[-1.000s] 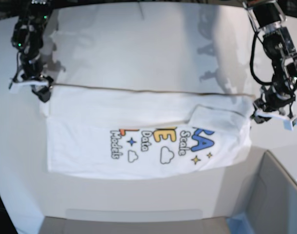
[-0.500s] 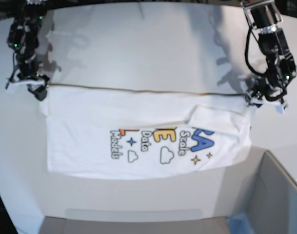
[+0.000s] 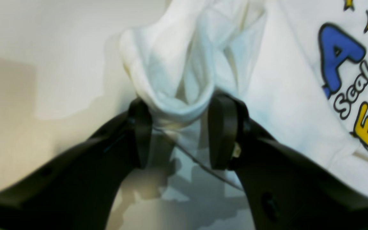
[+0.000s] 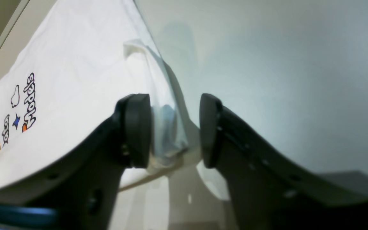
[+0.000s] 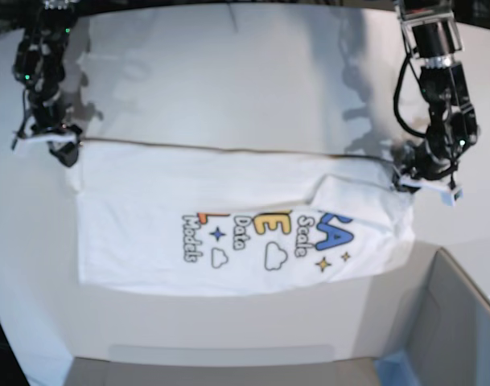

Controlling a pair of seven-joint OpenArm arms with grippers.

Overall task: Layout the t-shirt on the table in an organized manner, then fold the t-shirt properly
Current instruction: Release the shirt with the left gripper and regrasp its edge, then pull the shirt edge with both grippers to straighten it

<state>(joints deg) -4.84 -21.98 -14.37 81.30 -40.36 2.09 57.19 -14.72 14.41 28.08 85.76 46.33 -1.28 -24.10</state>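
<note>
The white t-shirt (image 5: 228, 185) lies spread across the white table (image 5: 228, 72), print facing up, its far hem lying in a straight line between my grippers. My left gripper (image 5: 407, 178) is closing on the far right corner; in the left wrist view (image 3: 180, 107) bunched t-shirt cloth (image 3: 283, 89) fills the gap between the black fingers (image 3: 141, 134). My right gripper (image 5: 62, 146) is closing on the far left corner; in the right wrist view (image 4: 172, 107) a fold of the t-shirt (image 4: 75, 80) sits between the pads (image 4: 136, 127), low over the table (image 4: 267, 64).
A grey box (image 5: 462, 322) with a blue edge (image 5: 393, 370) stands at the near right corner, close to the shirt's right end. A grey ledge (image 5: 212, 354) runs along the near side.
My left gripper has moved left and slightly away from the box, closing on the right corner. My right gripper has shifted slightly. The hem stays straight.
</note>
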